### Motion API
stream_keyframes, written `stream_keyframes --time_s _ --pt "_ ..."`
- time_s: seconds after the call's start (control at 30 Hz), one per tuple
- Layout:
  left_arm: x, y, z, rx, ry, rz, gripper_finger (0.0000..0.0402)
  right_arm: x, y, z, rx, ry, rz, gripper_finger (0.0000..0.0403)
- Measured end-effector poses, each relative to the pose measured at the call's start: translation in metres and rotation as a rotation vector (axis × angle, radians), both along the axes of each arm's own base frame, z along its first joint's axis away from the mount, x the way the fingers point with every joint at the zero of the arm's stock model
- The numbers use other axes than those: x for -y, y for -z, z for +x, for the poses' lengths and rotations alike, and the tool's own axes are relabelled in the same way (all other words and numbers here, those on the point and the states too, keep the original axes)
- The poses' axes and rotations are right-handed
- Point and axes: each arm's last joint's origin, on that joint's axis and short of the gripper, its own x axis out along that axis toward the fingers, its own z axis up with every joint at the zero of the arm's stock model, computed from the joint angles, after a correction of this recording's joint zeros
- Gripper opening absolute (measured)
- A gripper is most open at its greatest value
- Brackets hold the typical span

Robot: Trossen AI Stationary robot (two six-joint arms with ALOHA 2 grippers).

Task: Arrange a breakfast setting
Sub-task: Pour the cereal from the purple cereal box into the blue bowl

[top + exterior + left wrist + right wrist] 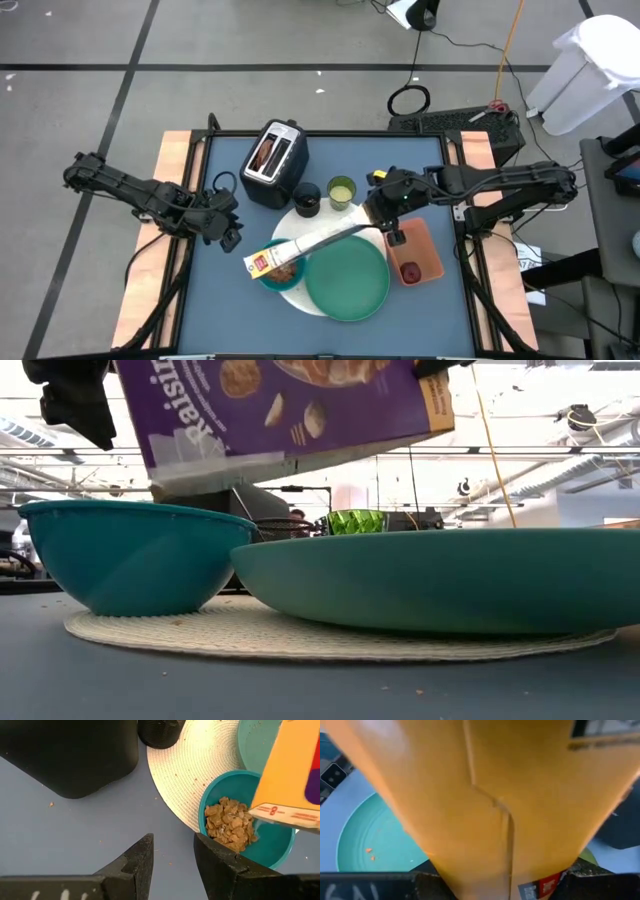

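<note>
My right gripper (382, 214) is shut on a purple-and-yellow cereal box (312, 245). The box slants down toward the left, its open end (262, 264) over the small teal bowl (281, 274). The bowl holds brown flakes (231, 822). The bowl and the large green plate (347, 278) rest on the white round woven plate (300, 225). The black cup (307, 200) and the yellow-green cup (341, 191) stand behind them. A small red fruit (410, 270) lies on the orange tray. My left gripper (173, 854) is open and empty, left of the bowl. No spoon shows. My right gripper holds the cereal box at its closed end (485, 877), pinched between the two fingers; the box fills the wrist view and hides the fingertips. The fingers come from the table's right, along the box. The box is lifted clear and tilted, its open end (200, 465) low over the bowl.
The silver-black toaster (272, 160) stands at the far left of the blue mat, close to the cups. The orange tray (425, 245) lies right of the green plate, under the right arm. Bare blue mat (220, 290) lies near my left gripper.
</note>
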Motion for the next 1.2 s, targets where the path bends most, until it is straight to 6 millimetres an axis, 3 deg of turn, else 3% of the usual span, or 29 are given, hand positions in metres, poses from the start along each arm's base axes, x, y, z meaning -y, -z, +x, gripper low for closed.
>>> stream_keyframes --time_s 0.2,0.43,0.6,0.8,1.03,1.2 --pt "0.000 0.000 0.000 0.000 0.000 0.000 0.0145 0.000 0.005 -0.004 -0.066 0.002 -0.003 0.0167" --pt "0.000 0.000 0.000 0.000 0.000 0.000 0.0145 0.000 -0.005 -0.002 0.035 0.000 0.003 0.0167" --pt "0.000 0.000 0.000 0.000 0.000 0.000 0.0145 0.000 0.004 -0.002 -0.045 0.004 0.003 0.0167" --pt "0.000 0.000 0.000 0.000 0.000 0.000 0.0145 0.000 -0.003 0.000 0.027 -0.003 0.007 0.0167" --pt "0.000 0.000 0.000 0.000 0.002 0.001 0.0145 0.000 0.003 -0.005 -0.050 0.000 0.002 0.0167" --pt "0.000 0.000 0.000 0.000 0.002 0.001 0.0145 0.000 -0.001 -0.004 -0.008 0.001 0.002 0.0167"
